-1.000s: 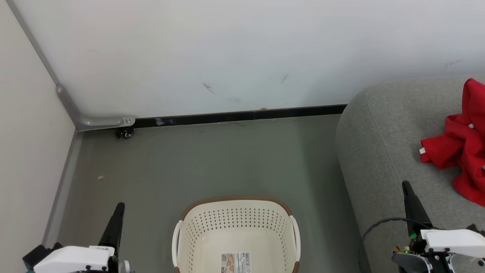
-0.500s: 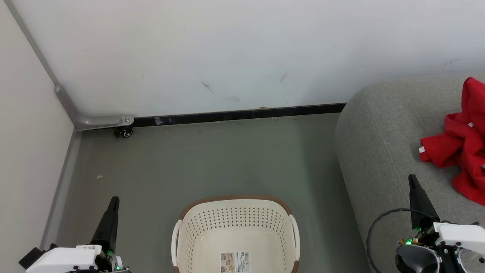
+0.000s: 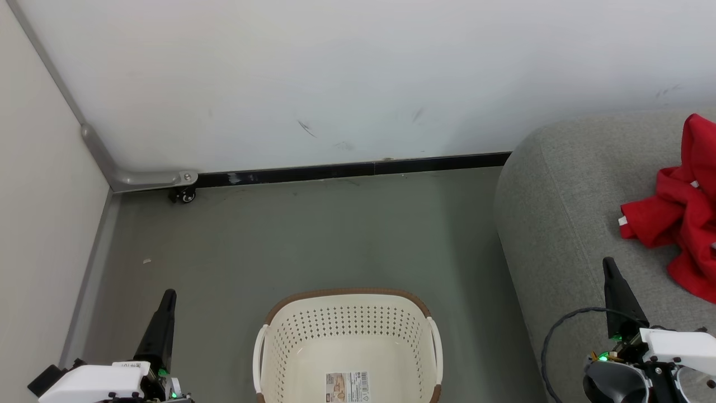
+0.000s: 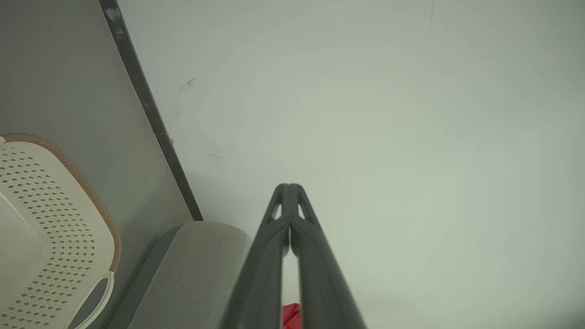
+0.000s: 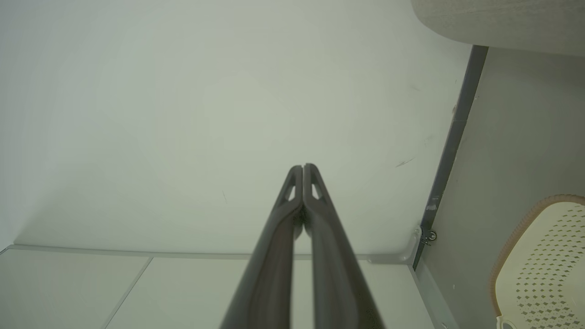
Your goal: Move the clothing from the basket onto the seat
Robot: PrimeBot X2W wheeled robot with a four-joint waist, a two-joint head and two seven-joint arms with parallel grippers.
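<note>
The red clothing (image 3: 682, 224) lies crumpled on the grey seat (image 3: 559, 212) at the right edge of the head view; a red scrap (image 4: 291, 315) peeks between the left gripper's fingers in the left wrist view. The cream basket (image 3: 291, 336) stands on the floor at bottom centre, holding nothing but a barcode label (image 3: 348, 387). My left gripper (image 3: 168, 295) is shut and holds nothing, left of the basket. My right gripper (image 3: 608, 263) is shut and holds nothing, over the seat's front edge, short of the clothing. Both wrist views show tips pressed together, left gripper (image 4: 288, 187) and right gripper (image 5: 303, 167).
A white wall with a black baseboard (image 3: 352, 169) runs behind the grey floor (image 3: 313, 235). A panel on a small caster (image 3: 185, 196) closes off the left side. A black cable (image 3: 559, 341) loops by my right wrist. Open floor lies between basket and wall.
Over the last second my left gripper drew slightly left and up, and my right gripper shifted slightly right and up. Since half a second ago nothing has moved.
</note>
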